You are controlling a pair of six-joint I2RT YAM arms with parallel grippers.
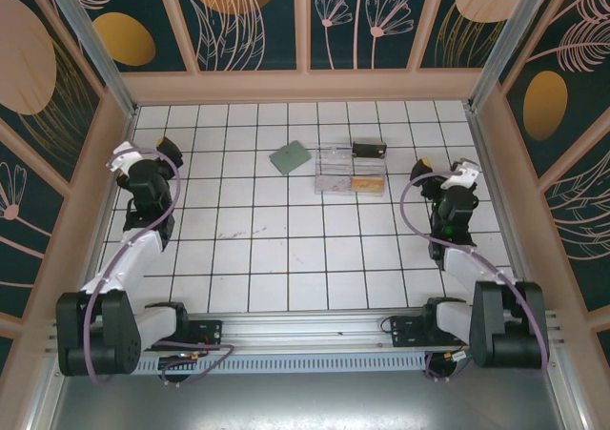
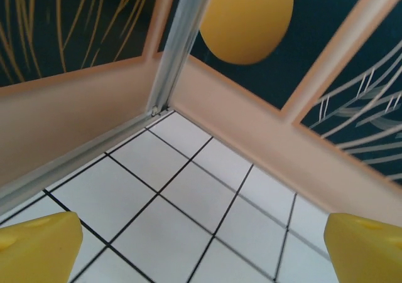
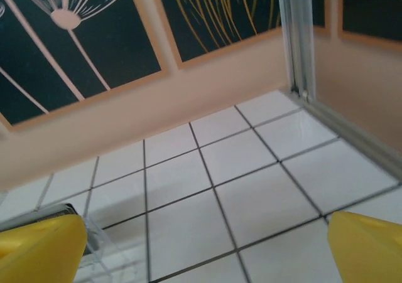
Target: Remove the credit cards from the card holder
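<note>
The card holder (image 1: 290, 156) is a thin grey-green wallet lying folded flat on the white tiles at the back centre. The credit cards are hidden. My left gripper (image 1: 148, 155) hovers at the back left, about four tiles left of the card holder, and faces the far-left corner. Its yellow fingers (image 2: 38, 248) stand wide apart, and the left gripper (image 2: 204, 251) is open over bare tiles. My right gripper (image 1: 444, 173) sits at the back right, right of the tray. It is also open (image 3: 204, 251), with yellow fingers (image 3: 367, 248) spread and nothing between them.
A clear plastic tray (image 1: 351, 173) with something orange inside lies just right of the card holder; its corner (image 3: 94, 239) shows by my right gripper's left finger. A small black box (image 1: 369, 149) rests in the back right of the tray. Peach walls (image 1: 305, 87) fence the tiled floor.
</note>
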